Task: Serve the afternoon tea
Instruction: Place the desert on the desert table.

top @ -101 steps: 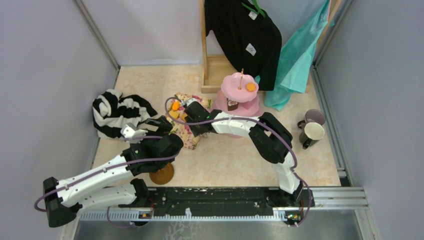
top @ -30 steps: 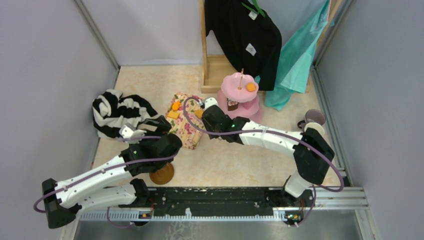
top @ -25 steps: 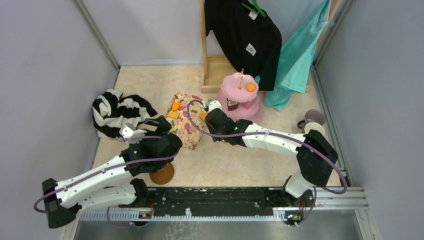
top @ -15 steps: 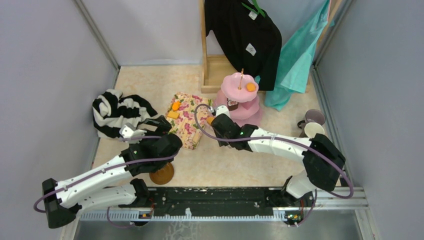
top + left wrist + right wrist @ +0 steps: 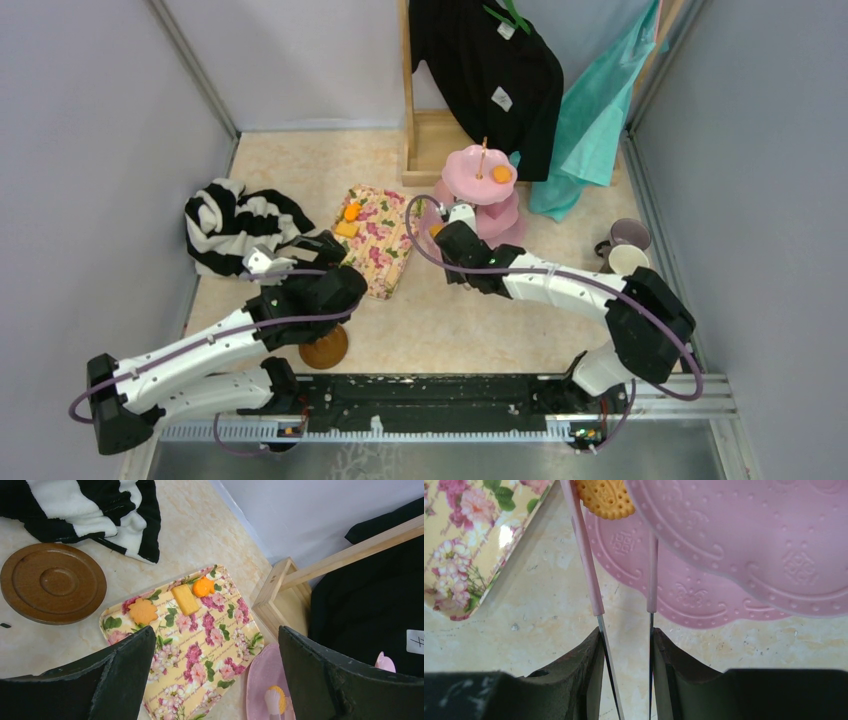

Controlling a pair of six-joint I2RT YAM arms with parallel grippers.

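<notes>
Orange biscuit between pink tongs

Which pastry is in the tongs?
The round scalloped biscuit, held by the pink tongs over the cake stand. The flower-shaped cookie, yellow bar and orange piece lie on the floral tray.

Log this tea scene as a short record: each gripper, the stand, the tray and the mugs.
left gripper: open above the floral tray, holding nothing
right gripper: shut on pink tongs that pinch a biscuit at the cake stand edge
floral tray: three pastries on it
mugs: lilac mug and cream mug, side by side right of the stand
</notes>
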